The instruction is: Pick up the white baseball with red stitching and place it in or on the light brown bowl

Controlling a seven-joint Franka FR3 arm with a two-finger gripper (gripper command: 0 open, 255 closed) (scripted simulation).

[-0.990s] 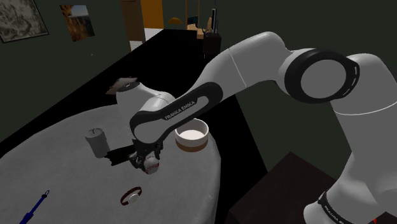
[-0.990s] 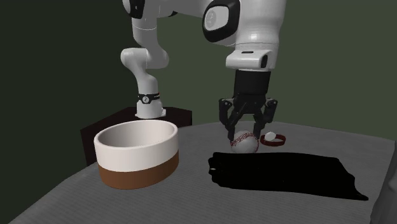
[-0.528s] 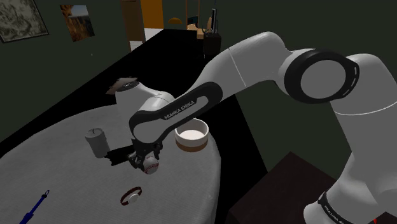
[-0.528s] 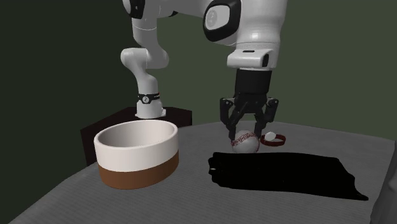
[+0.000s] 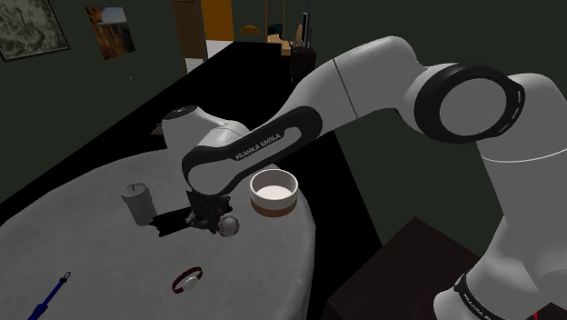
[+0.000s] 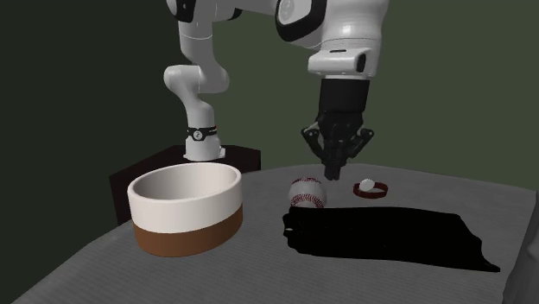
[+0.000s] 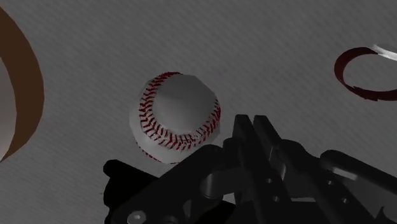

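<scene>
The white baseball [image 6: 307, 193] with red stitching lies on the grey table, free of the gripper. My black gripper [image 6: 335, 170] hangs just above the table beside the ball, on the side away from the bowl, its fingers shut together on nothing. In the wrist view the ball [image 7: 177, 118] sits next to the closed gripper [image 7: 253, 125], not between the fingers. In the shoulder view the ball [image 5: 228, 225] rests close beside the gripper [image 5: 203, 218]. The bowl [image 6: 184, 210], white above and brown at the base, stands upright and empty [image 5: 273, 192].
A dark red ring with a white piece [image 6: 369, 187] lies beyond the gripper [image 5: 188, 279]. A grey cylinder [image 5: 138, 204] stands on the round table [image 5: 91, 245], and a blue pen [image 5: 50, 295] lies near its edge. A black area [image 6: 389, 237] covers part of the tabletop.
The fingers, which stood apart around the ball, have snapped shut. The ball has slipped out and rolled a little toward the bowl. The hand has risen slightly.
</scene>
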